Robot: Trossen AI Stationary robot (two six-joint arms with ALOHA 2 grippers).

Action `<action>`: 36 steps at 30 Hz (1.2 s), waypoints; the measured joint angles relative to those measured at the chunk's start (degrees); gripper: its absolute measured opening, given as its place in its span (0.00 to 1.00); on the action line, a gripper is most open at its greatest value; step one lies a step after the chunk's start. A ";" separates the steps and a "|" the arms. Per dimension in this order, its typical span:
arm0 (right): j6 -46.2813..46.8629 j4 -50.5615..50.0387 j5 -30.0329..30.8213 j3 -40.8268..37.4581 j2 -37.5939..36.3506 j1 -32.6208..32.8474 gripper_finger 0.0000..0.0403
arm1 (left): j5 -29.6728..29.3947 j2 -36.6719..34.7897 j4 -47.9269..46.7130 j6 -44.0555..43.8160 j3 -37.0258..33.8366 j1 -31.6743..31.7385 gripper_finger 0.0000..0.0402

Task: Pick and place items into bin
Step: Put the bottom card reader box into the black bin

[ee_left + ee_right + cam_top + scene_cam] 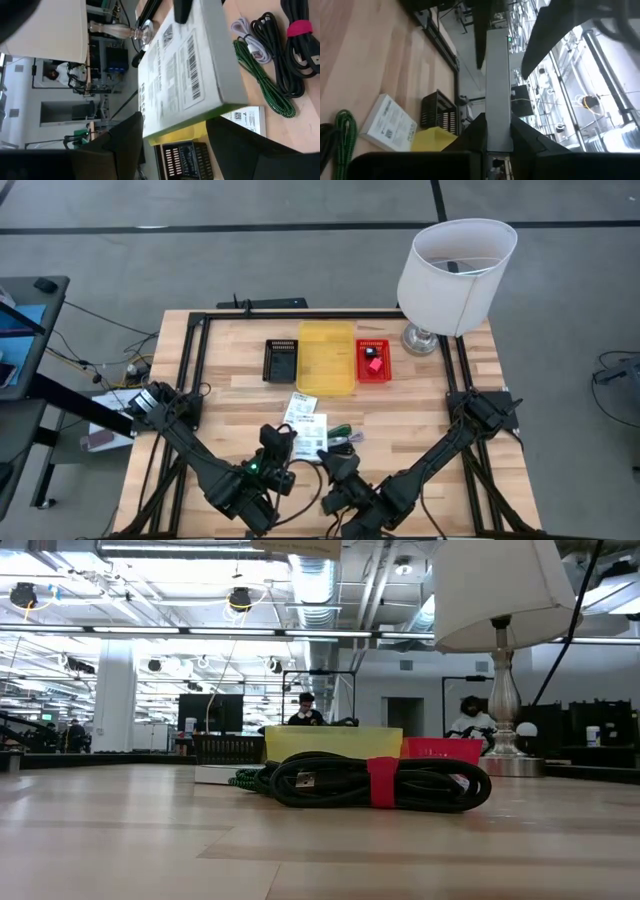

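A white labelled flat pack [190, 70] hangs above the table's near middle, between my two grippers. My right gripper [497, 142] is shut on one end of it. My left gripper [175, 145] is open, one finger on each side of the pack's other end, and I see no touch. In the high view the pack [308, 432] shows between the left gripper [280, 442] and the right gripper [335, 463]. A second white pack [387, 122] lies flat on the wood. Coiled green cable [260, 75] and black cable with a red tie [380, 783] rest on the table beside it. My right gripper pinches the pack between its two fingers, one on each flat face, at the end [497, 127] nearest its wrist. One fingertip [182, 10] shows on the labelled face. The pack is lifted clear of the table and is held roughly flat, reaching away from the fingers toward my left gripper.
Three bins stand in a row at the table's far middle: black [282, 360], yellow [327, 358] and red [372, 362] with a small piece in it. A white-shaded lamp [455, 265] stands at the far right corner. A black frame [190, 370] rims the table.
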 joint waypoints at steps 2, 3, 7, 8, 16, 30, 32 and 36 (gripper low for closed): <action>-0.61 -0.01 -0.15 0.87 0.00 -0.25 0.10 | -0.02 0.00 0.71 0.87 0.00 0.02 0.52; -0.97 0.05 -0.49 1.23 0.00 -0.25 0.10 | -0.02 0.00 1.31 1.40 0.00 0.02 0.52; -2.09 0.03 -0.66 2.29 0.00 -0.38 0.10 | -0.07 0.00 4.05 4.14 0.00 0.06 0.52; -2.16 0.03 -0.68 2.40 0.00 -0.39 0.10 | -0.06 0.00 4.86 4.77 0.00 0.21 0.52; -2.12 -0.01 -0.69 2.43 0.00 -0.64 0.11 | 0.02 0.00 5.65 5.77 0.00 1.77 0.44; 1.51 0.30 -0.19 2.51 -0.20 -0.62 0.15 | 0.95 0.00 5.54 5.60 0.00 2.29 0.08; 1.27 0.32 0.39 2.51 -0.15 -0.50 0.16 | 0.94 0.00 5.45 5.00 0.00 2.29 0.08; -0.50 -0.14 1.98 2.47 -0.10 0.23 0.21 | 0.81 0.00 4.83 3.77 0.00 2.34 0.08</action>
